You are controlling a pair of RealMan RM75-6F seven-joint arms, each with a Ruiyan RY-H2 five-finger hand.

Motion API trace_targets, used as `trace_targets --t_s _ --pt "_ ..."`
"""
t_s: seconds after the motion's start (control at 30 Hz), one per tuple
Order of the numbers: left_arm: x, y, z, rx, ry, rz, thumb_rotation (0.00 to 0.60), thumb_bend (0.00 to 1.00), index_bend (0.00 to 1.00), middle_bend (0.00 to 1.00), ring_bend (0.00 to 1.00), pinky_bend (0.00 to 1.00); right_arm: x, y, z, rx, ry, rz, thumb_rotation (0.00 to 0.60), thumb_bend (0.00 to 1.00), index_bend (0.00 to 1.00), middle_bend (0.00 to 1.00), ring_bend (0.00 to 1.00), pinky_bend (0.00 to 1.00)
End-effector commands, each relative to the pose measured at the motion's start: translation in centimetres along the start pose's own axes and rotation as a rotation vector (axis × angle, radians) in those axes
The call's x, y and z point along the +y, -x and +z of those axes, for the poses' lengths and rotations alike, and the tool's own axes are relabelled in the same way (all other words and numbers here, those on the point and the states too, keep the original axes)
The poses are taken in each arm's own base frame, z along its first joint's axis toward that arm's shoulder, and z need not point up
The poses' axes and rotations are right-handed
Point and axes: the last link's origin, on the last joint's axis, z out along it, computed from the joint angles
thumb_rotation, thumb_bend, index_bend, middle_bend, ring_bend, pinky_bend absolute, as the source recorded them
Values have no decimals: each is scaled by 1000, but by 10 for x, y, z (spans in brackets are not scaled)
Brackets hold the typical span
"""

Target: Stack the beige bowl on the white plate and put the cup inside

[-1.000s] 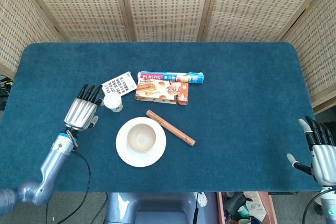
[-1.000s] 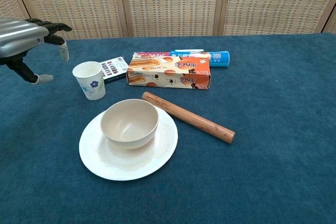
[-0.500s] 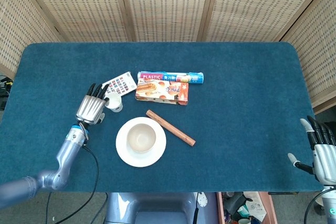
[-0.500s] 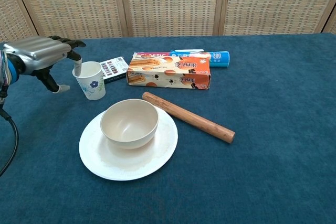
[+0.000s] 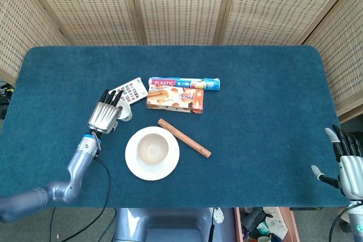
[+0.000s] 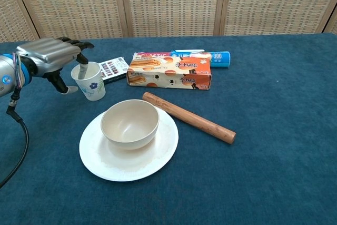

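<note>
The beige bowl (image 6: 130, 123) sits on the white plate (image 6: 158, 154) at the front left of the table; both also show in the head view, bowl (image 5: 152, 148) on plate (image 5: 134, 165). A white paper cup with a blue flower (image 6: 90, 84) stands upright just behind the plate. My left hand (image 6: 51, 56) hovers at the cup's left side, fingers (image 6: 83, 60) spread over its rim and one tip dipping inside, thumb low beside it. In the head view the left hand (image 5: 104, 115) covers only the edge of the cup (image 5: 125, 111). My right hand (image 5: 347, 165) hangs open past the table's front right edge.
A wooden rod (image 6: 188, 117) lies diagonally right of the plate. Behind it lie an orange biscuit box (image 6: 169, 73) and a plastic wrap box (image 6: 181, 55). A small colour card (image 6: 113, 69) lies right behind the cup. Woven screens close the back.
My left hand has moved right and forward from the table's left part to the cup, and its fingers now reach over the rim. The right hand stays put.
</note>
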Motion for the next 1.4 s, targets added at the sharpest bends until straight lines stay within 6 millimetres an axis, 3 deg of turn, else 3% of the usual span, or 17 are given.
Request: trace_targets --t_s 0.03,0.53,0.83,0.97,1.4 --pt "1 2 3 1 -3 14 600 318 542 22 0 0 -1 0 0 1 -3 1 600 200 33 0 0 0" --pt "3 5 6 30 -14 42 600 377 618 68 0 23 -2 -1 -2 3 -11 2 600 200 33 0 0 0" --pt "2 -5 -2 48 7 35 600 380 623 69 0 23 -2 -1 -2 3 -10 4 600 200 33 0 0 0" --pt "6 -16 -9 54 38 33 600 380 624 70 0 23 -2 -1 -2 1 -9 3 600 200 33 0 0 0" --pt "42 -79 -46 23 238 -54 600 380 624 70 0 23 -3 -1 -3 8 -10 1 600 200 33 0 0 0"
